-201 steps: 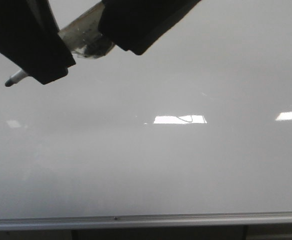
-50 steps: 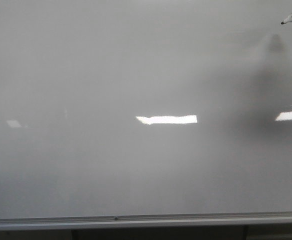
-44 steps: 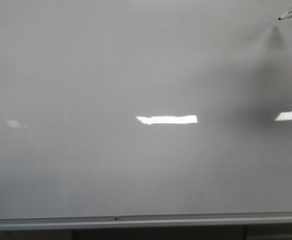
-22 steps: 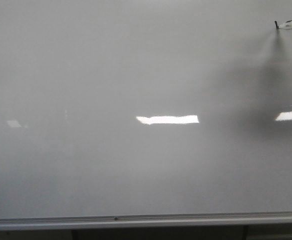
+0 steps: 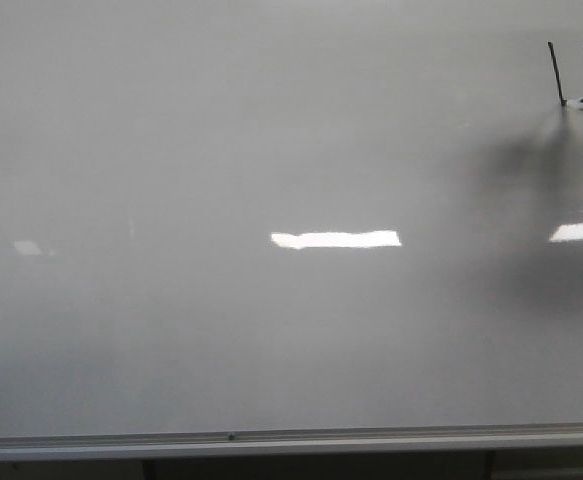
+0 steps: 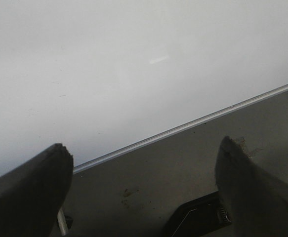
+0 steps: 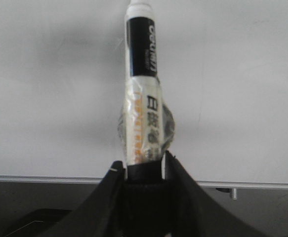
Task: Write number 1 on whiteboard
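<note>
Fingers of the right gripper [image 7: 143, 170] were clenched on a marker [image 7: 143, 98], whose tip pointed at the whiteboard [image 5: 271, 330]. The left gripper [image 6: 144, 187] hung released, its fingers spread wide and holding nothing, above the board's silver rail [image 6: 183, 127]. Farther off, the number 1 [image 5: 556, 72] stood as a thin slanted stroke at the board's upper right, with the marker tip at its lower end.

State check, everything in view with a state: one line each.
whiteboard: lying flat, bare apart from one mark at upper right.
number 1: thin black stroke, slightly slanted.
marker: uncapped, tip at the stroke's lower end.
right end effector: shut on marker.
left end effector: open, holding nothing.
</note>
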Controlling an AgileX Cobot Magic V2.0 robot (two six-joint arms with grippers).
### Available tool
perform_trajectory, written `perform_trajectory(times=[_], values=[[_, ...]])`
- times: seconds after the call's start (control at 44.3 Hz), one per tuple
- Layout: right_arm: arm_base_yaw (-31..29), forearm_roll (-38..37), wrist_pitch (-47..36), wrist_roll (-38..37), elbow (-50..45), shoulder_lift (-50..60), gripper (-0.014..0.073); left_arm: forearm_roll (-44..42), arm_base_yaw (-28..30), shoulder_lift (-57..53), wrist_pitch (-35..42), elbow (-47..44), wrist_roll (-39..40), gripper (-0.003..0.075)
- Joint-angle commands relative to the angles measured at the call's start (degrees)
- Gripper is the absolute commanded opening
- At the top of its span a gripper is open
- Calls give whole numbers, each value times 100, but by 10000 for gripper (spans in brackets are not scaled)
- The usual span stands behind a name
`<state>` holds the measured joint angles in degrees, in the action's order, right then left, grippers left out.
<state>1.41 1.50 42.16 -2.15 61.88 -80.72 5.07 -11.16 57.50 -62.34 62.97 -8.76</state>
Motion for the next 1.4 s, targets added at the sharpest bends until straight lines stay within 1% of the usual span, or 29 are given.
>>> perform_trajectory(times=[0.0, 0.068, 0.158, 0.203, 0.339, 0.429, 0.564, 0.655, 0.79, 0.925, 1.038, 1.196, 1.309, 1.377], values=[[-8, -34, -152, 60, 303, 486, 23, 78, 8, -77, 284, 151, 39, 565], [67, -4, 5, 60, 323, 761, 23, 78, 8, -77, 324, 151, -8, 565], [273, -4, 505, 97, 323, 1133, 23, 102, -4, -77, 373, 151, -72, 565], [419, -4, 798, 215, 323, 1297, 23, 183, -64, -77, 384, 151, -304, 565], [1029, 36, 1648, 1089, 323, 1697, 23, 794, -536, -77, 362, 191, -1277, 565], [1469, 268, 2052, 1785, 323, 1830, 23, 1050, -1070, -77, 362, 191, -1882, 565], [2175, 807, 2492, 2946, 323, 1834, 23, 1061, -2101, -64, 375, 191, -2457, 565], [2639, 1148, 2583, 3588, 323, 1819, 23, 1051, -2733, -27, 399, 206, -2697, 565], [3196, 1724, 2569, 4309, 323, 1812, 23, 930, -3535, 229, 574, 325, -2722, 565], [3474, 2198, 2556, 4720, 323, 1812, 23, 892, -4094, 631, 765, 554, -2722, 565], [3503, 2320, 2543, 4808, 323, 1812, 23, 892, -4400, 1019, 837, 765, -2722, 565], [3503, 2320, 2543, 4808, 323, 1812, 23, 892, -4570, 1450, 866, 955, -2857, 565], [3503, 2314, 2543, 4808, 323, 1812, 23, 947, -4587, 1617, 885, 1029, -2870, 562], [3503, 2314, 2543, 4808, 323, 1812, 23, 961, -4587, 1669, 885, 1029, -2870, 531]])
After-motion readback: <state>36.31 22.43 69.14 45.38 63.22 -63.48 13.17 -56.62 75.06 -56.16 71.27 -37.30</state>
